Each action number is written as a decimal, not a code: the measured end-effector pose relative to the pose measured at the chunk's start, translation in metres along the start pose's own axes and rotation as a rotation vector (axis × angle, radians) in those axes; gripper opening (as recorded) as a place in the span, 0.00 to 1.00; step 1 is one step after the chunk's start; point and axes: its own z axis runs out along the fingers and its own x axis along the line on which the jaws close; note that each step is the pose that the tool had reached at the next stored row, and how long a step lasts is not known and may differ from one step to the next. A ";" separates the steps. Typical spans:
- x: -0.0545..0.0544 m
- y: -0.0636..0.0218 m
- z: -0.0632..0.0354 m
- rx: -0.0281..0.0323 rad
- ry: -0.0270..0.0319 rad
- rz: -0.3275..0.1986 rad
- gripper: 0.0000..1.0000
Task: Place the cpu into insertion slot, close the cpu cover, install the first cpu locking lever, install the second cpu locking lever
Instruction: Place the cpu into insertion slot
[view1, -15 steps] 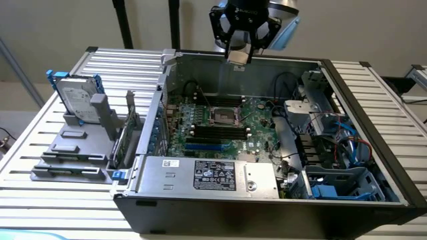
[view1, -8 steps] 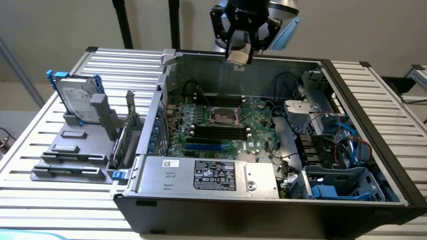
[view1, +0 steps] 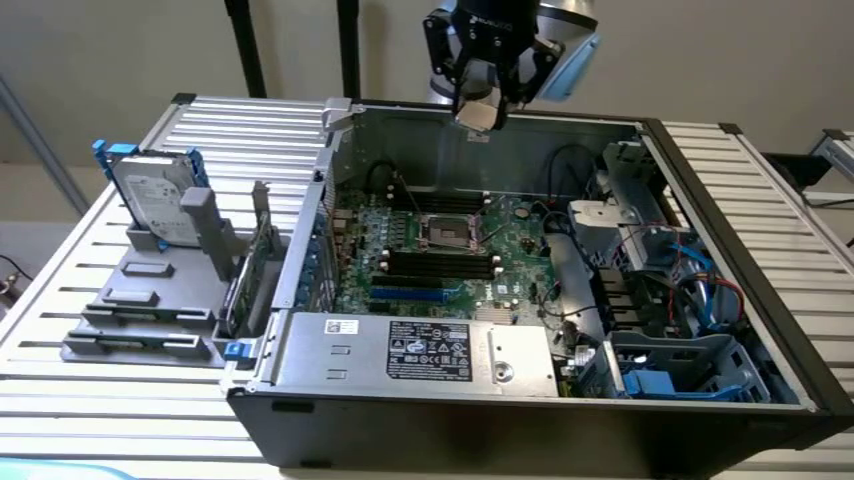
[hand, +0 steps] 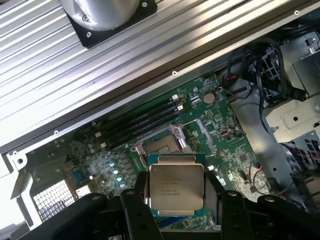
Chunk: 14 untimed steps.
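Observation:
The cpu (hand: 176, 186), a flat square chip with a silver-grey top, sits between my gripper's black fingers (hand: 134, 200), which are shut on its edges. In the exterior view my gripper (view1: 481, 108) hangs high over the back wall of the open computer case, with the cpu (view1: 478, 110) as a pale patch at its tip. Well below it, the insertion slot (view1: 447, 232) lies on the green motherboard (view1: 514, 275), a dark square with a silvery rim. In the wrist view the insertion slot (hand: 160, 146) lies just beyond the chip. I cannot tell how the cpu cover stands.
Black memory slots (view1: 434, 265) and a blue card slot (view1: 407, 295) lie beside the socket. A power supply (view1: 414, 350) fills the case's front. Cables and drive bays (view1: 681, 300) crowd the exterior view's right. A hard drive (view1: 154, 200) stands on the slatted table (view1: 80, 310).

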 end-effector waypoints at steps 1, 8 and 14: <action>0.000 0.0000 0.0000 -0.0002 -0.0013 0.017 0.54; 0.000 0.0000 0.0003 -0.0019 -0.0104 0.138 0.54; 0.000 0.0000 0.0007 -0.0030 -0.0178 0.240 0.54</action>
